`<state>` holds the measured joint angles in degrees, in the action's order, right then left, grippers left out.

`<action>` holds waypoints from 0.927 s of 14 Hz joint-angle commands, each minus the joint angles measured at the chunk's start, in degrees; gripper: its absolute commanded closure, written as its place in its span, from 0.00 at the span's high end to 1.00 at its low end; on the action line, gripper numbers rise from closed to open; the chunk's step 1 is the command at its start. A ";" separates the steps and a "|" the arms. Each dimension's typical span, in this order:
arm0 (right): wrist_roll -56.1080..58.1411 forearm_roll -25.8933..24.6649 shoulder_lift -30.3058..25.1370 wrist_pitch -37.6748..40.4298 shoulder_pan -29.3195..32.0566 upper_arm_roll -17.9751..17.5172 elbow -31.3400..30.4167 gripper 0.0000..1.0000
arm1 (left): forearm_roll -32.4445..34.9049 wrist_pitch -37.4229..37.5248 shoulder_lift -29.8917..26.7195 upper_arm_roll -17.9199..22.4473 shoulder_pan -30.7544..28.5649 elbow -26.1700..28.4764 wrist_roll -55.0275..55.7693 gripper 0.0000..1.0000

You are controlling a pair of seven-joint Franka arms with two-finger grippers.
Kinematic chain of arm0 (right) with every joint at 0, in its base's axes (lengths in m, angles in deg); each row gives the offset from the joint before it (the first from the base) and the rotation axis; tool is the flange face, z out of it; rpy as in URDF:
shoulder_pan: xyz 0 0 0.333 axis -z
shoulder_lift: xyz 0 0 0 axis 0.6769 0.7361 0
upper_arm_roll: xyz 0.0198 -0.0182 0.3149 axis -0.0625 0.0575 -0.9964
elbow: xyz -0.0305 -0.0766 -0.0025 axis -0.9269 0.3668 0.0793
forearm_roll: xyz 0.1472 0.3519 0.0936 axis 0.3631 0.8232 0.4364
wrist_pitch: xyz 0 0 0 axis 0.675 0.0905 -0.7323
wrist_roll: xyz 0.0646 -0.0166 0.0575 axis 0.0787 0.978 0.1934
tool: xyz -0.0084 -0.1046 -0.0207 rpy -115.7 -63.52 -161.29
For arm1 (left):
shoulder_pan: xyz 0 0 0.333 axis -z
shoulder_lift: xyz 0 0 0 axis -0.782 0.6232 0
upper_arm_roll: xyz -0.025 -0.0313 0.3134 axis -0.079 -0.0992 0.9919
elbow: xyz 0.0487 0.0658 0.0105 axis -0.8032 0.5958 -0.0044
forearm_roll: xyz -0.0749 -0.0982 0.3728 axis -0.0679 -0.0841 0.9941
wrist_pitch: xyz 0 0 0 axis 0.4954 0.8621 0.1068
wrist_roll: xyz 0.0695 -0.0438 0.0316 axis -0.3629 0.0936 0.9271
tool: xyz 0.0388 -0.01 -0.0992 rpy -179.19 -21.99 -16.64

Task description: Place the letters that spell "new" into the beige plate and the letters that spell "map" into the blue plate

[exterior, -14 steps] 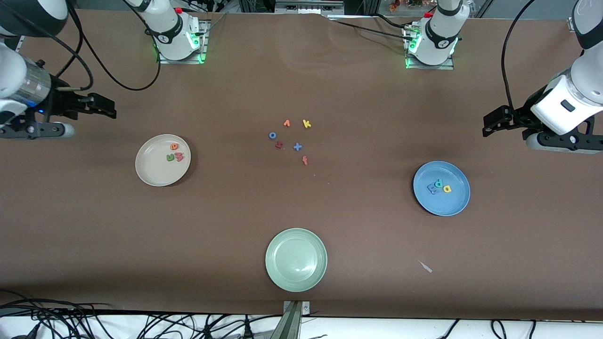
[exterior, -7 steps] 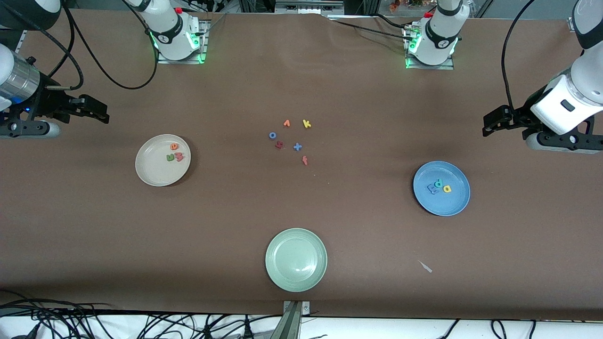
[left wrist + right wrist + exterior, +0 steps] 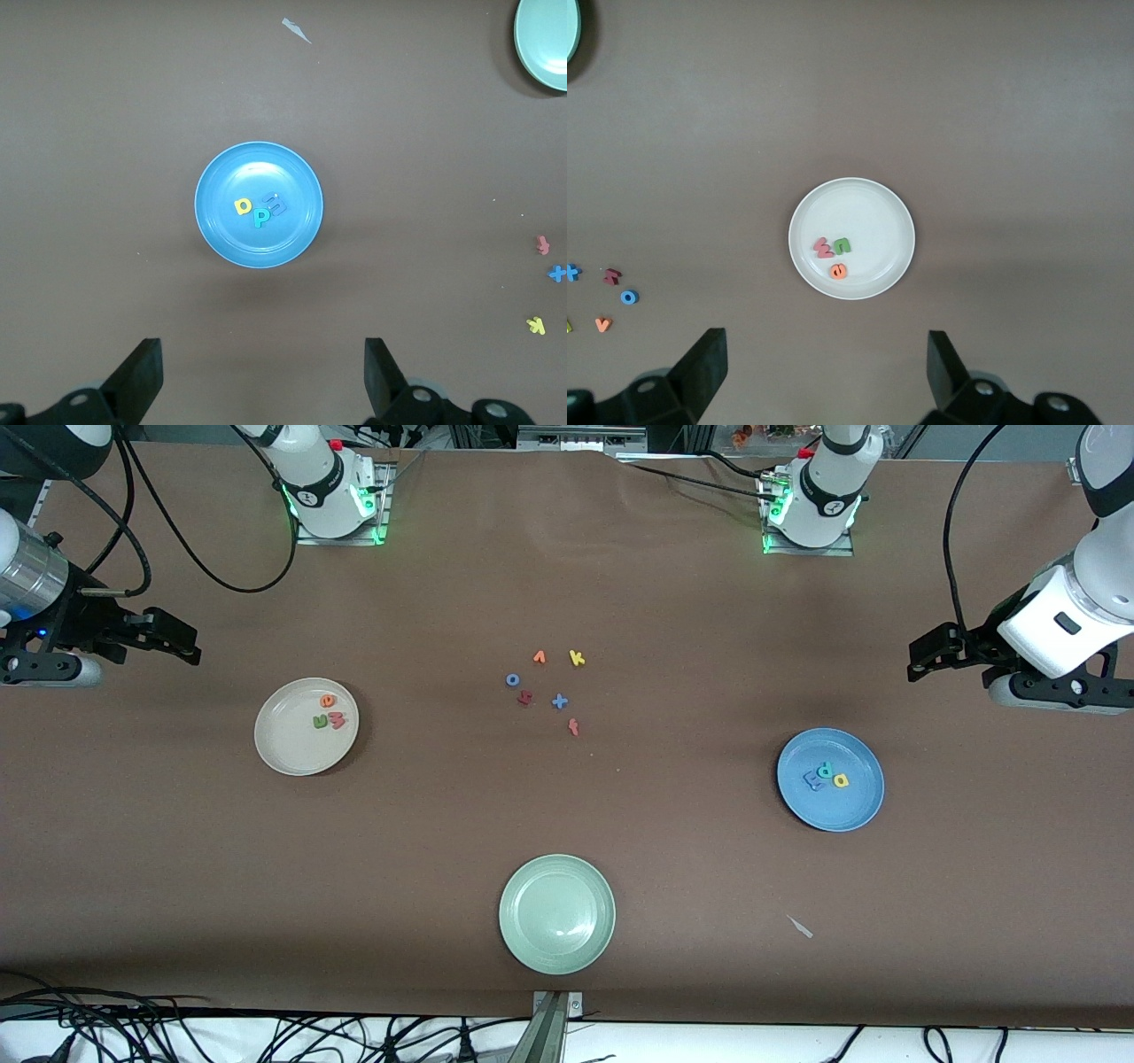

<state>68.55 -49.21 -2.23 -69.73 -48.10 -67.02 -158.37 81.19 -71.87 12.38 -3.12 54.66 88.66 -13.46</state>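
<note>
Front view: the beige plate (image 3: pixel 306 726) is holding the green n (image 3: pixel 320 722), orange e (image 3: pixel 329 701) and pinkish-red w (image 3: pixel 337 722); the blue plate (image 3: pixel 830 779) is holding the blue m (image 3: pixel 812 780), yellow a (image 3: pixel 841 780) and teal p (image 3: pixel 825 770). Both arms are waiting at their worktop (image 3: pixel 567 584) ends.

Left wrist view: the left pincer (image 3: pixel 261 376) is standing apart, empty.

Right wrist view: the right pincer (image 3: pixel 824 372) is standing apart, empty.

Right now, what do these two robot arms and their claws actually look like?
Both arms are glossy white with rounded shells and black joint rings, standing on metal bases that glow green. Loose black cables hang along them. The left gripper and the right gripper are black, each with two flat, wedge-shaped fingers. The right arm also has a shiny silver wrist section with a small blue light.
</note>
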 commanded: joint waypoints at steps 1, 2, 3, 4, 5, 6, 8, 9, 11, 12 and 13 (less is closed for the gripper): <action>-1.28 -1.17 -1.59 -1.31 0.84 -1.95 -1.46 1.00 | -0.19 1.37 0.71 0.06 0.04 -1.84 -1.17 1.00; -1.37 -0.65 -1.59 -1.40 1.18 -1.95 -1.46 1.00 | -0.19 1.37 0.71 -0.02 0.04 -1.84 -1.17 1.00; -1.37 -0.64 -1.59 -1.40 1.45 -1.95 -1.46 1.00 | -0.19 1.37 0.71 -0.02 0.04 -1.84 -1.17 1.00; -1.28 -0.64 -1.59 -1.22 1.45 -1.95 -1.54 1.00 | -0.19 1.37 0.71 -0.02 0.04 -1.84 -1.17 1.00; -1.37 -0.64 -1.59 -1.22 1.45 -1.95 -1.63 1.00 | -0.19 1.37 0.71 -0.02 0.04 -1.84 -1.17 1.00; -1.37 -0.55 -1.59 -1.22 1.45 -1.95 -1.63 1.00 | -0.19 1.37 0.71 -0.02 0.04 -1.84 -1.17 1.00; -1.37 -0.55 -1.51 -1.13 1.45 -1.95 -1.72 1.00 | -0.19 1.37 0.71 -0.02 -0.05 -1.84 -1.17 1.00; -1.37 -0.47 -1.51 -1.13 1.45 -1.95 -1.81 1.00 | -0.19 1.37 0.71 -0.02 0.04 -1.84 -1.17 1.00; -1.37 -0.38 -1.51 -1.22 1.45 -1.95 -1.81 1.00 | -0.19 1.37 0.71 0.06 -0.14 -1.76 -1.25 1.00; -1.37 -0.38 -1.59 -1.13 1.45 -1.95 -1.81 1.00 | -0.19 1.46 0.71 0.06 -0.14 -1.76 -1.26 1.00; -1.37 -0.38 -1.51 -1.05 1.45 -1.95 -1.81 1.00 | -0.19 1.46 0.71 0.15 -0.14 -1.76 -1.26 1.00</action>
<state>67.86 -49.32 -2.25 -70.37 -47.51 -68.02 -158.64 81.19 -71.84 12.38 -3.15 54.68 88.62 -13.58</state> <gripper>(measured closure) 0.000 0.000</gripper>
